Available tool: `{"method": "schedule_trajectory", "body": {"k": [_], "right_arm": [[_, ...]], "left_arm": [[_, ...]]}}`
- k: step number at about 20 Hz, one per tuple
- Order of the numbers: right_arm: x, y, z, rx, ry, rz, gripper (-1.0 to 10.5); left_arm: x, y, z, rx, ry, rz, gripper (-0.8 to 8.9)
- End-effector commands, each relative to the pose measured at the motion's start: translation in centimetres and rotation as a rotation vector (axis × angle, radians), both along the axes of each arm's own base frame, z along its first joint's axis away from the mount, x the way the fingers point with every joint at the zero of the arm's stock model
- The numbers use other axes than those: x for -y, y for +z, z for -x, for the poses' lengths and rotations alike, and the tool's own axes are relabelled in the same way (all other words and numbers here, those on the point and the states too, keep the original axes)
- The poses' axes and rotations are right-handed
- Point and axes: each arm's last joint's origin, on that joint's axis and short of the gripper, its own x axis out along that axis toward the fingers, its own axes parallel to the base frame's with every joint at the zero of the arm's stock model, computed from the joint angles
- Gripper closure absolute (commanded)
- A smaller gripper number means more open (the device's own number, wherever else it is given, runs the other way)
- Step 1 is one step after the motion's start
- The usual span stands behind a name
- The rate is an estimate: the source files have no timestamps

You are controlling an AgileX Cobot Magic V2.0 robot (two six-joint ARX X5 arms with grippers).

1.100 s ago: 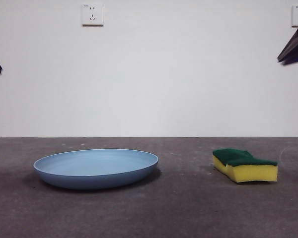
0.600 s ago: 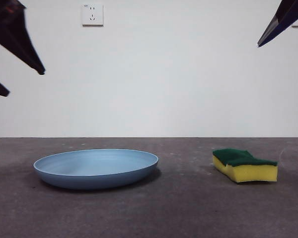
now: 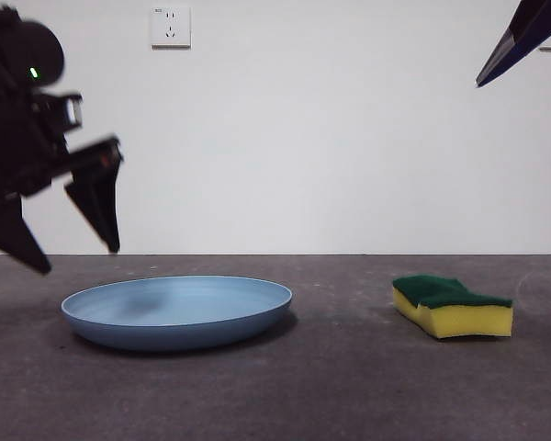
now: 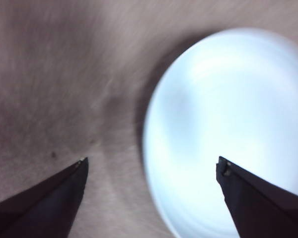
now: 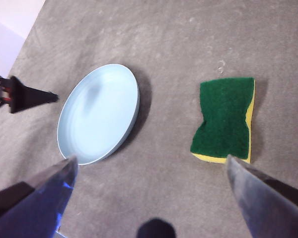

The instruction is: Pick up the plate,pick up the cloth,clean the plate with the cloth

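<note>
Light-blue plastic plate (image 3: 176,310) sits flat on the grey bench (image 3: 331,386), toward its left side; the yellow sponge with the green scouring layer (image 3: 453,305) lies well apart from it toward the right side, green face up. Neither is touched yet, so nothing of the task is done.

What matters for the pickup: the left gripper (image 3: 69,243) hangs just above the plate's left rim, fingers spread wide; in the left wrist view the rim edge runs between the two fingers (image 4: 57,198), one over bare bench and one over the plate's inside, so I'd guess it only needs to drop and pinch the rim.

Right gripper (image 5: 149,171) is high up, fingers wide too, looking down on both things; the sponge is nearer its side, long axis running roughly front to back on the bench, waisted in the middle, which looks like the natural place to grab.

Nothing stands in the way of either arm; wall socket (image 3: 171,27) behind, that's it.
</note>
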Motion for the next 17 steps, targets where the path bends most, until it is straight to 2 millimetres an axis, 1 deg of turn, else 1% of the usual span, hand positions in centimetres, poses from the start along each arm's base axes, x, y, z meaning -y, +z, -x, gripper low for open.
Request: {"method": "schedule_trajectory", "body": {"k": [1,6,7,9,11,12,13,14,17], "right_arm": [[0.0,0.1,0.0,0.007,0.003,0.003,4.4],[0.0,0.1,0.0,0.007,0.003,0.003,4.4],[0.0,0.1,0.0,0.007,0.003,0.003,4.4],[0.0,0.1,0.0,0.007,0.003,0.003,4.4],[0.0,0.1,0.0,0.006,0.003,0.003,4.4],[0.0,0.1,0.0,0.006,0.003,0.003,4.4],[0.0,0.1,0.0,0.007,0.003,0.003,4.4],[0.0,0.1,0.0,0.007,0.003,0.003,4.4],[0.0,0.1,-0.1,0.007,0.002,0.004,4.5]], "left_arm": [[0.5,-1.7,-0.4,-0.042,-0.019,-0.024,3.82],[1.0,-3.5,-1.1,-0.068,-0.030,-0.033,3.83],[1.1,-3.8,-1.1,-0.075,-0.032,-0.037,4.06],[1.2,-4.2,-1.2,-0.089,-0.034,-0.043,4.97],[1.4,-4.3,-1.1,-0.090,-0.038,-0.047,5.09],[1.4,-4.3,-1.1,-0.089,-0.036,-0.054,5.72],[1.4,-4.3,-1.1,-0.090,-0.037,-0.060,7.17],[1.4,-4.3,-1.1,-0.085,-0.051,-0.064,8.29],[1.6,-4.2,-1.1,-0.082,-0.066,-0.063,8.22]]}}
